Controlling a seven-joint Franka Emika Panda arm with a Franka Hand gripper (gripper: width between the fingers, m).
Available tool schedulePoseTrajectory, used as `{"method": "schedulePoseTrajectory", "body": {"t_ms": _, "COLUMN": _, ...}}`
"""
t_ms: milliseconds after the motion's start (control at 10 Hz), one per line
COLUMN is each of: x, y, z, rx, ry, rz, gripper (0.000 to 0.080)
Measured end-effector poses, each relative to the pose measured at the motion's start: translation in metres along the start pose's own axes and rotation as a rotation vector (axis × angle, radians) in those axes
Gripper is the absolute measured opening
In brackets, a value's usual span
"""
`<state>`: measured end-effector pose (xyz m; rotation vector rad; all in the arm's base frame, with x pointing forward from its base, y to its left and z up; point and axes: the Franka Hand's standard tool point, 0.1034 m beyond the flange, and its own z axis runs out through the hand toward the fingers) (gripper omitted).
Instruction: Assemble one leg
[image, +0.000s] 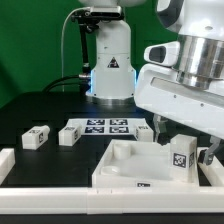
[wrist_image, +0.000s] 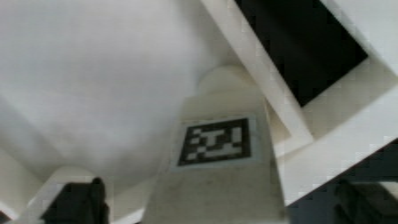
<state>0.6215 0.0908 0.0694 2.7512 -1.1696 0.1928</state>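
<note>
My gripper (image: 184, 146) is open around the leg (image: 181, 158), a stubby white block whose black-and-white tag faces the exterior camera. The leg stands upright at the corner of the large white recessed panel (image: 128, 166) on the exterior view's right. The leg's lower end touches the panel. In the wrist view the leg (wrist_image: 221, 110) runs up from between the dark fingers (wrist_image: 75, 200), gripper (wrist_image: 222, 206), with the panel (wrist_image: 89, 80) behind it.
Two more small tagged white blocks (image: 36, 138) (image: 68, 134) lie to the exterior view's left, a third (image: 145, 131) behind the panel. The marker board (image: 105, 126) lies at the back by the arm's base (image: 110, 75). A long white rail (image: 60, 190) runs along the front.
</note>
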Motion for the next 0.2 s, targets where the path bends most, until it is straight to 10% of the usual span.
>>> {"method": "schedulePoseTrajectory", "body": {"t_ms": 200, "x": 0.0, "y": 0.0, "z": 0.0, "rx": 0.0, "ry": 0.0, "rz": 0.0, "gripper": 0.0649}}
